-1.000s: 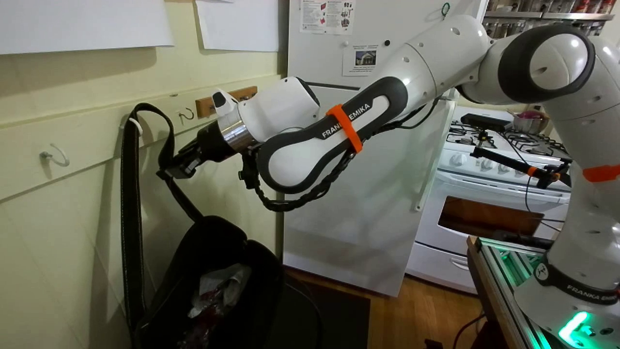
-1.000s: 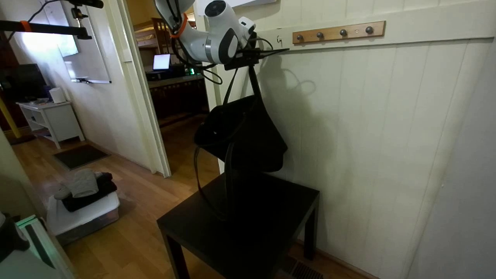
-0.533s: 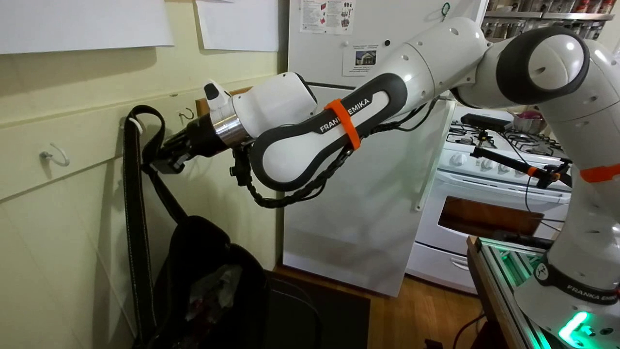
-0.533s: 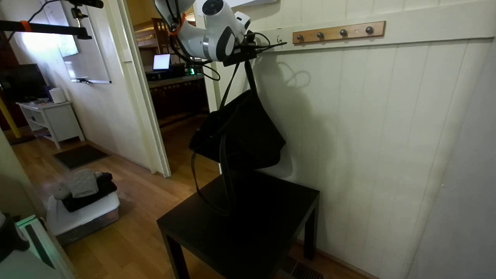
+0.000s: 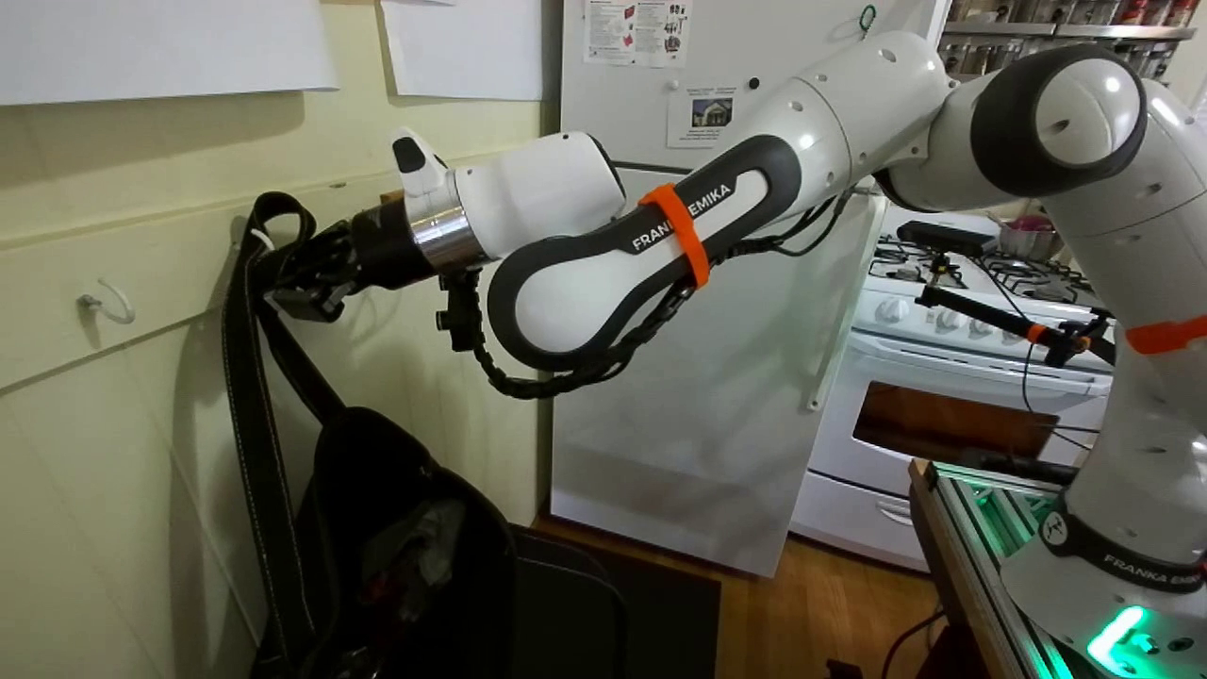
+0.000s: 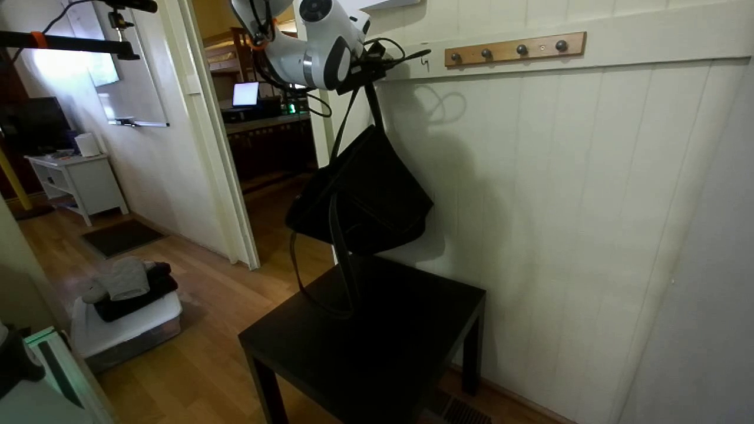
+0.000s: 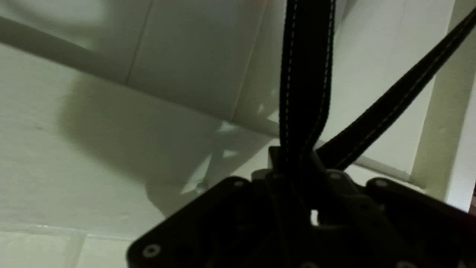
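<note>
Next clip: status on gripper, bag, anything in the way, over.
Gripper shut on black strap. Black bag hangs tilted beneath, mouth open. White hook close by the black strap; engaged or not, can't tell.

Your arm is clad in glossy white, rounded shells with dark grey trim and small round recesses. An orange strap partly covers the white FRANKA EMIKA lettering on its forearm; another orange band sits above your base, where a green light glows. You also have a knobbly black cable, a shiny metal ring at the wrist and a black gripper with pale round screw heads.
</note>
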`<state>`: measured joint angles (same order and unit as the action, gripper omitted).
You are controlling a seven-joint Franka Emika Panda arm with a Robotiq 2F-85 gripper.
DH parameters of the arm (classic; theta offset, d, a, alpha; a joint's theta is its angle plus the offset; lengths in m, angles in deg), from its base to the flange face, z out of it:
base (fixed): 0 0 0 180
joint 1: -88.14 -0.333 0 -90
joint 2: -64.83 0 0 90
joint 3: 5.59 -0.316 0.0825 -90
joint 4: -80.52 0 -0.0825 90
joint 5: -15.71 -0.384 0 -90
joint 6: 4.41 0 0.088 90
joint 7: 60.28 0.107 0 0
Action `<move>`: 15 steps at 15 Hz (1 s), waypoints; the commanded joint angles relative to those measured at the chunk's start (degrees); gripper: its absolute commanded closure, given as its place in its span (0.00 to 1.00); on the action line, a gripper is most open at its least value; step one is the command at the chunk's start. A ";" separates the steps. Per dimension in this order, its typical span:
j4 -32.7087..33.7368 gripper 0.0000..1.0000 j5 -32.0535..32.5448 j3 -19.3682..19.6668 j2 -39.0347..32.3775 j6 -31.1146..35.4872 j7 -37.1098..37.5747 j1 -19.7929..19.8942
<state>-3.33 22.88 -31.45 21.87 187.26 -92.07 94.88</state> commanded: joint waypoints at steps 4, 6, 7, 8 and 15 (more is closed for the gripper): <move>-1.44 0.96 4.83 -5.54 0.93 4.61 -3.21 3.37; -2.50 0.96 7.39 -8.71 0.93 4.49 -4.13 5.22; -3.05 0.96 8.76 -10.42 0.95 4.44 -4.49 6.14; -3.57 0.96 10.01 -12.23 0.89 4.37 -4.74 7.13; -4.88 0.96 13.10 -16.64 0.83 5.70 -5.01 11.30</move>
<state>-7.19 34.41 -46.32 21.87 190.14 -96.53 104.14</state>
